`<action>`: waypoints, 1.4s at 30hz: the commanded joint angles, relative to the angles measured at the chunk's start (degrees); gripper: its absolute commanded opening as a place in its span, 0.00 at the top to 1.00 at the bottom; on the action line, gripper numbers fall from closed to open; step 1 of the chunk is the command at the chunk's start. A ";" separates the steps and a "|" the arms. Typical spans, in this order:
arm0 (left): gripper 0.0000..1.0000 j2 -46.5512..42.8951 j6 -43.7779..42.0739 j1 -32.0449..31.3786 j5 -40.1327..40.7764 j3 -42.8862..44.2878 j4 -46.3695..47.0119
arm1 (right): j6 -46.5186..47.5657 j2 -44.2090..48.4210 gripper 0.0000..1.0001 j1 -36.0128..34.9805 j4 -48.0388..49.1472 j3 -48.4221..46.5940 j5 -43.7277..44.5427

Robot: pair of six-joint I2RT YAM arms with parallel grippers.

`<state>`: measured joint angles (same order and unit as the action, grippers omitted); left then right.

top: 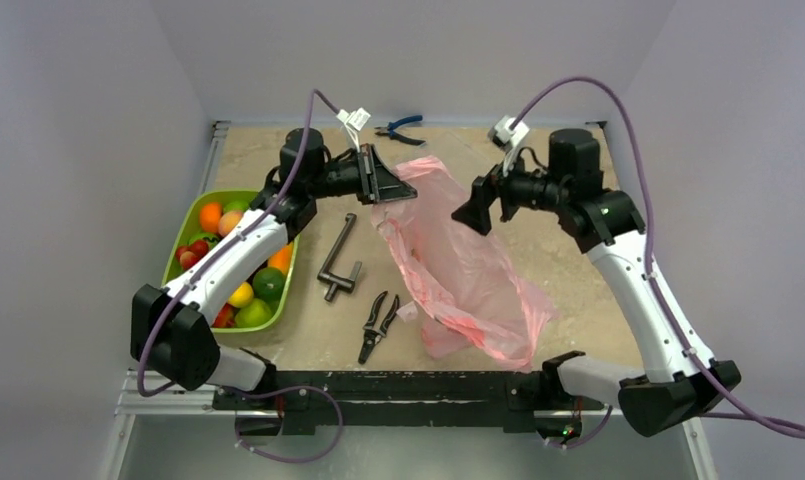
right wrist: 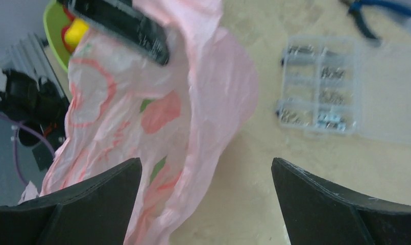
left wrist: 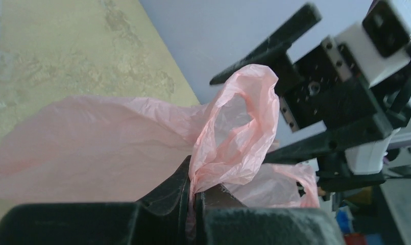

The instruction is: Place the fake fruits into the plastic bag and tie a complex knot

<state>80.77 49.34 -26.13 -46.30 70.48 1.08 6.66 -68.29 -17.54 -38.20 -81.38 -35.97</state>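
Observation:
The plastic bag [top: 468, 270] hangs crumpled and pink from my left gripper over the middle of the table. My left gripper [top: 403, 190] is shut on one of its handle loops [left wrist: 234, 127] at the bag's far end; the film is bunched between the closed fingers [left wrist: 167, 196]. My right gripper [top: 470, 208] hovers just right of that end, open, with nothing between its fingers [right wrist: 106, 196]; the bag [right wrist: 157, 117] hangs beside its left finger. The fake fruits [top: 253, 300] sit in the lime-green tray [top: 183, 225] at the left. No knot is in view.
A black T-handle tool [top: 338, 260] and black pliers [top: 378, 325] lie between the tray and the bag. Blue-handled pliers [top: 400, 130] rest near the back wall. A clear parts box [right wrist: 320, 84] sits on the table beyond the right gripper.

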 commanded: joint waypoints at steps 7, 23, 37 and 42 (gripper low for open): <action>1.00 3.08 26.73 8.02 -6.04 -10.79 36.51 | 8.54 3.53 0.95 -2.30 -7.50 14.78 19.83; 0.27 -2.19 -32.79 13.37 -3.75 3.50 -19.05 | -5.15 2.05 1.00 2.14 -2.00 7.05 -2.23; 0.00 -21.52 -103.79 -9.49 5.16 -8.53 -37.43 | -11.64 -0.82 1.00 1.18 0.18 7.25 -2.38; 0.00 -11.90 -102.59 -19.27 13.00 -10.36 -22.43 | -12.29 -1.12 1.00 1.07 -0.52 6.68 -2.51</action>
<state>61.89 -46.87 -39.79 -42.52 61.49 -33.32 -3.84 -70.15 -16.23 -40.23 -74.52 -37.08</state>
